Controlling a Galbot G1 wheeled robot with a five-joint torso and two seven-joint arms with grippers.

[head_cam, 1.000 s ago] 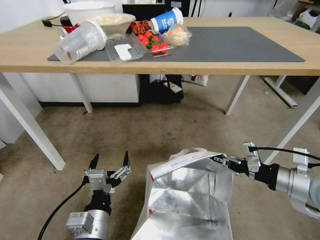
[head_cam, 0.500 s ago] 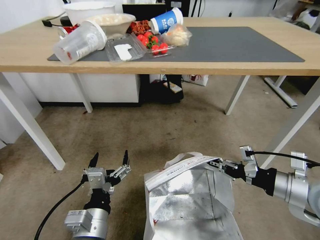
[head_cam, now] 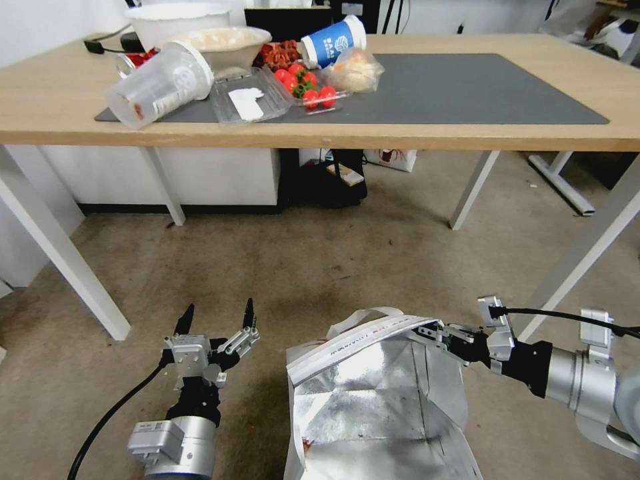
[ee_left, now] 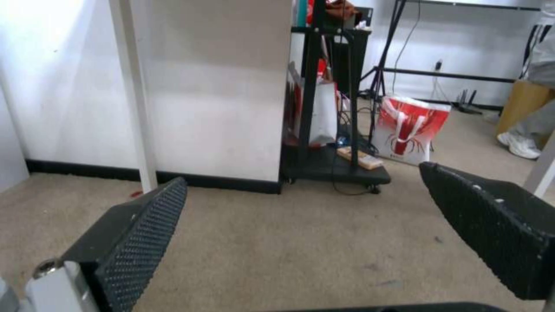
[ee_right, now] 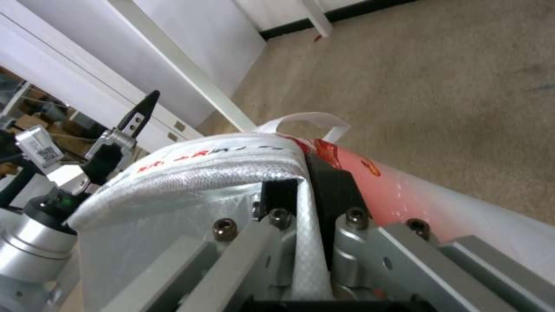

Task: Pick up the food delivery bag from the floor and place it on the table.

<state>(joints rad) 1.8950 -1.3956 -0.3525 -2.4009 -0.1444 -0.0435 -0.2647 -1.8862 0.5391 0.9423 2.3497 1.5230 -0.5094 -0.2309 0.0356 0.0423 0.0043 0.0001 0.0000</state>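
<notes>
The food delivery bag (head_cam: 373, 393) stands open low in the head view, its silver foil lining facing up and a white strap handle at its far rim. My right gripper (head_cam: 427, 330) is shut on the bag's white top edge; the right wrist view shows the two black fingers (ee_right: 332, 190) pinching the rim of the bag (ee_right: 220, 160), whose outside is red. My left gripper (head_cam: 215, 319) hovers open over the floor (head_cam: 300, 267) to the left of the bag, with nothing between its pads (ee_left: 145, 234). The table (head_cam: 53, 107) with its dark grey mat (head_cam: 467, 87) stands ahead.
Cups, clear containers, tomatoes and a white bowl (head_cam: 177, 17) crowd the table's left half; the mat's right half is bare. White table legs (head_cam: 73, 267) stand at left and right. A black cart (ee_left: 341, 164) and a red-and-white paper bag (ee_left: 407, 130) sit under the table.
The right gripper, still holding the rim, has shifted the bag's top edge a little to the left and lower. The left gripper has barely moved.
</notes>
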